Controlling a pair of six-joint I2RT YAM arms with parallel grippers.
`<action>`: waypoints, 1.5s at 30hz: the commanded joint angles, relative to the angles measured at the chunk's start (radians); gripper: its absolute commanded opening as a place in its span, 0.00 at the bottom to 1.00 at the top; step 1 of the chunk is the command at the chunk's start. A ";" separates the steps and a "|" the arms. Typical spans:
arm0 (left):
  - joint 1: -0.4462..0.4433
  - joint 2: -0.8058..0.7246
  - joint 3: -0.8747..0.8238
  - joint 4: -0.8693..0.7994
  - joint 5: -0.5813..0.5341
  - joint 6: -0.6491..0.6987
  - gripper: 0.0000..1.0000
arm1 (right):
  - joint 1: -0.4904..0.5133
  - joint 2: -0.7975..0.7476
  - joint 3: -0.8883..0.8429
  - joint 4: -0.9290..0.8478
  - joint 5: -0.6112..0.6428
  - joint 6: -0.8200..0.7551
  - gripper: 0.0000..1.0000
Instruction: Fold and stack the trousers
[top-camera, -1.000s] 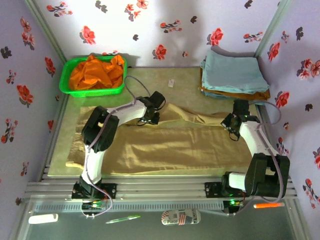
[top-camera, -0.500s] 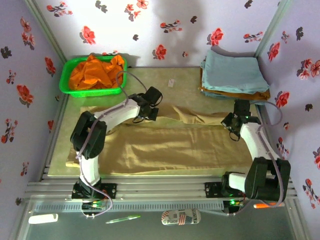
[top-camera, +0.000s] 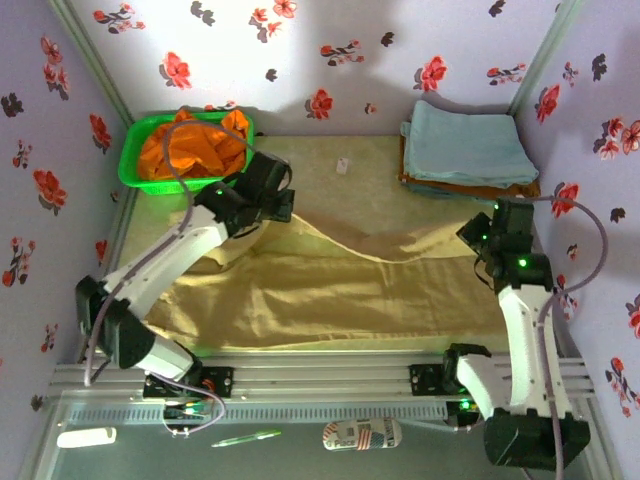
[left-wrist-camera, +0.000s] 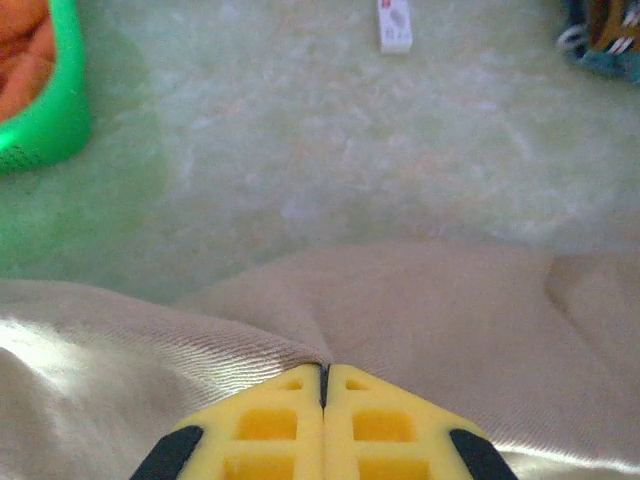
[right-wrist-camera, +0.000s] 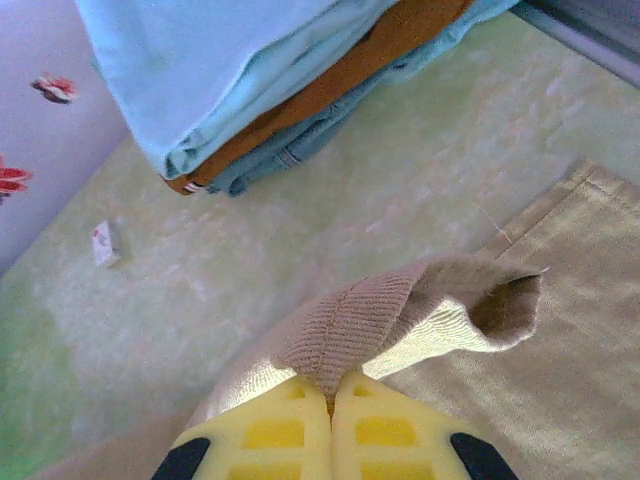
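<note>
Trousers: spread across the near half of the table, waist to the left, legs running right. The near leg is laid flat. The far leg, seen rumpled on the surface a second ago, is now drawn up into one taut edge strung between the two grippers.

Left arm: swung out to the left and stretched toward the far side since the earlier frames. Left gripper is carried further left and farther back than before, close to the basket. In the left wrist view its yellow fingers are pressed together with a pucker of tan cloth pinched at their tips.

Right gripper: raised and shifted slightly right. In the right wrist view a ribbed fold of the cloth is clamped between closed fingers, a loose corner curling over to the right.

Judged: the far leg is lifted clear and tensioned, so a lengthwise fold over the near leg seems in hand. The fold is not yet laid and stacking is not begun.

Walls: lilac, printed with red and dark flowers, on three sides.

Table: pale green, marbled, bare on the far strip.

Stack: folded cloths at the far right, pale blue on top.

Basket: green, far left, holding an orange garment.

Tag: small, white, lying alone far centre.
</note>
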 joint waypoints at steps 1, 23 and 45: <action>0.005 -0.104 -0.025 -0.040 -0.017 0.010 0.00 | 0.005 -0.081 0.043 -0.087 -0.003 0.010 0.00; 0.272 0.722 0.534 0.054 0.188 0.027 0.55 | -0.152 0.773 0.335 0.168 0.003 0.098 0.60; 0.289 -0.220 -0.663 0.396 0.189 -0.280 0.88 | 0.078 0.765 -0.025 0.410 -0.090 0.122 0.52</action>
